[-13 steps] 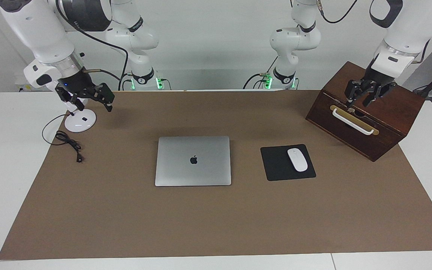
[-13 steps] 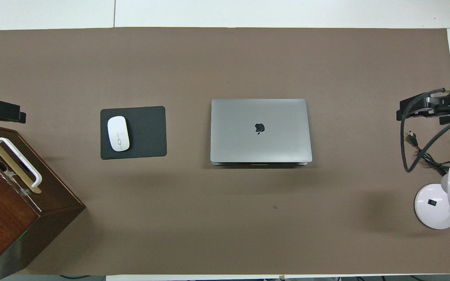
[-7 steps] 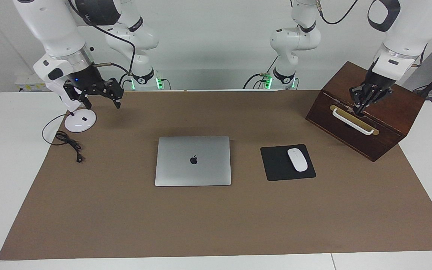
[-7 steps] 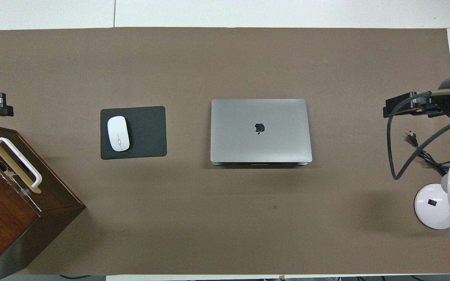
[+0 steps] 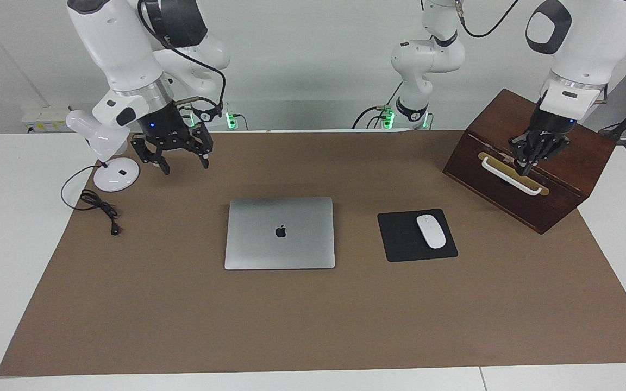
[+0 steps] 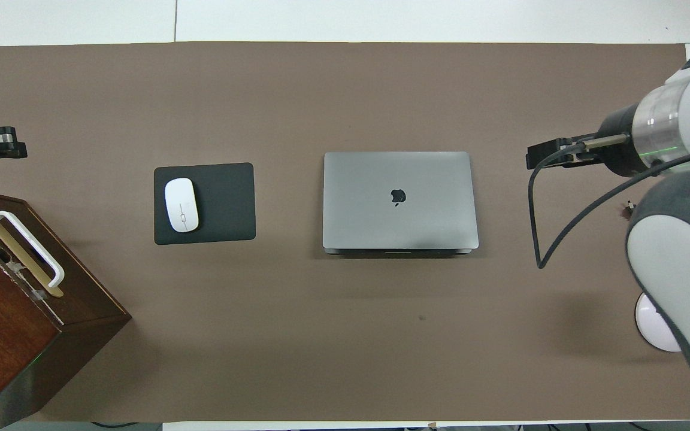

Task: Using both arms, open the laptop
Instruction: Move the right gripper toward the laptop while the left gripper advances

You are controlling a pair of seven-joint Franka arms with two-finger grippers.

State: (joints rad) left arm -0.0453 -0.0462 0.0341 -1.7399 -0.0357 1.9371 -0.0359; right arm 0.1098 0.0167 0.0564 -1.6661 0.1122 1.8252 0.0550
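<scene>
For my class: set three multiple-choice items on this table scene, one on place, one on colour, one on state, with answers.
1. The mouse pad lies beside the laptop, toward:
A. the left arm's end
B. the right arm's end
C. neither, it is on the lid

2. The mouse is:
A. black
B. white
C. red

3. The laptop's lid is:
A. shut flat
B. half raised
C. fully open

Answers:
1 A, the pad sits between the laptop and the wooden box.
2 B, white against the black pad.
3 A, the logo faces up and no keys show.
</scene>
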